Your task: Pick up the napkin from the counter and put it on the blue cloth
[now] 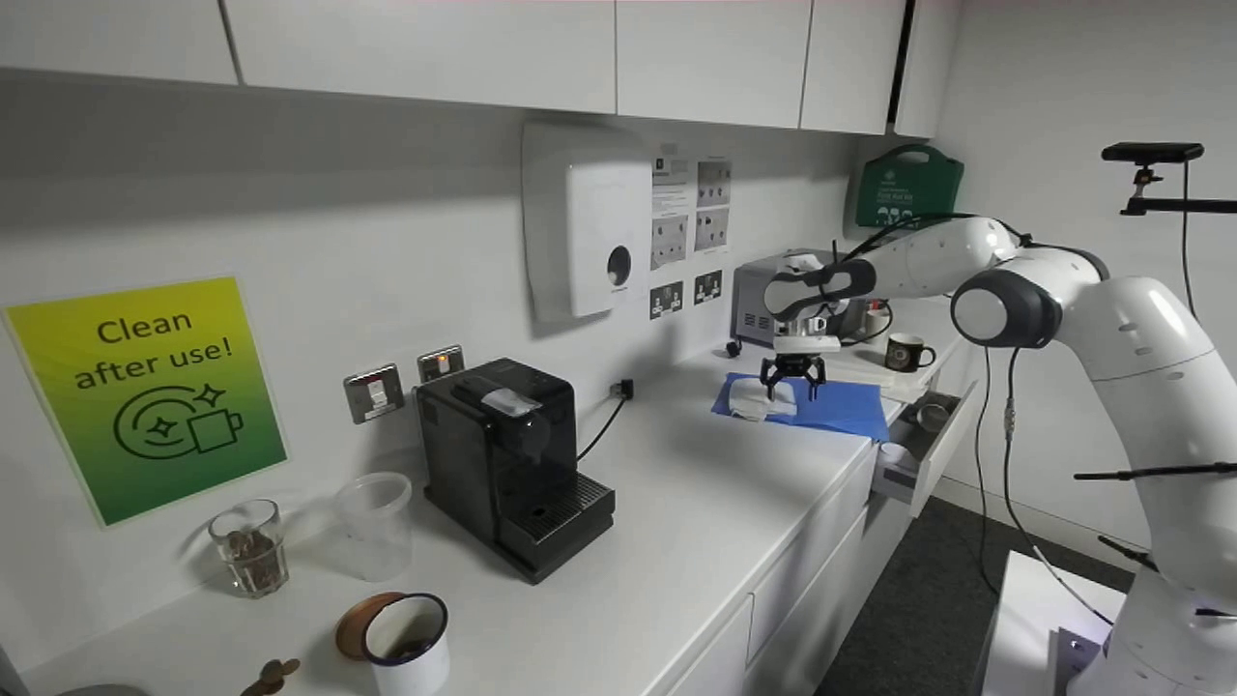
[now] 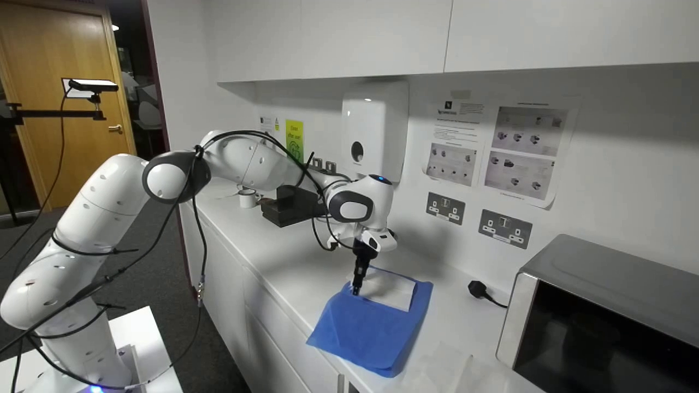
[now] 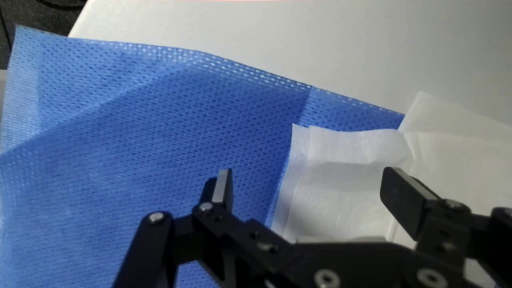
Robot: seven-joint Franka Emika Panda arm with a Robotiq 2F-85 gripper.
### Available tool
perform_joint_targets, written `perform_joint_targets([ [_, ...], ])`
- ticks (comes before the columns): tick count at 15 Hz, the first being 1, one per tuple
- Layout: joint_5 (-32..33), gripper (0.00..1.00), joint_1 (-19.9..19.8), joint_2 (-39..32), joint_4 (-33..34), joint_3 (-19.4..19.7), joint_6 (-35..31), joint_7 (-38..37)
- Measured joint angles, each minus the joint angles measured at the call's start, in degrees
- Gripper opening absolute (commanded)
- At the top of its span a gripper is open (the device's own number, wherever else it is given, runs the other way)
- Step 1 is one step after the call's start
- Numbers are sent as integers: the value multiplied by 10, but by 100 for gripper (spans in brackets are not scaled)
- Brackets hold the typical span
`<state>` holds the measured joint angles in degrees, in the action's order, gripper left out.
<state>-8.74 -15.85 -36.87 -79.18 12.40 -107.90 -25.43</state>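
Observation:
The whitish napkin (image 1: 754,397) lies on one end of the blue cloth (image 1: 841,413), which is spread flat on the white counter (image 1: 667,483). In the wrist view, part of the napkin (image 3: 344,192) rests over the blue cloth (image 3: 132,132), and its right part reaches past the cloth's edge over the counter (image 3: 304,36). My gripper (image 3: 307,174) is open above them, one finger over blue, the other over white, with nothing held between. Both exterior views show the gripper (image 2: 357,292) pointing down close over the napkin (image 2: 390,289); the exact height is hard to judge.
A black coffee machine (image 1: 512,464) stands along the wall, with cups and glasses nearer that camera. Past the cloth are a microwave (image 2: 595,305), a black plug (image 2: 478,289) and a dark mug (image 1: 906,353). An open drawer (image 1: 928,445) juts out below the counter's front edge.

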Motion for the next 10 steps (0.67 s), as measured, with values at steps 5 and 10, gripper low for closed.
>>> perform_joint_targets([
  [5,2,100,11,0,-12,15,-6,-70],
  [10,3,100,15,0,-13,15,-6,-70],
])
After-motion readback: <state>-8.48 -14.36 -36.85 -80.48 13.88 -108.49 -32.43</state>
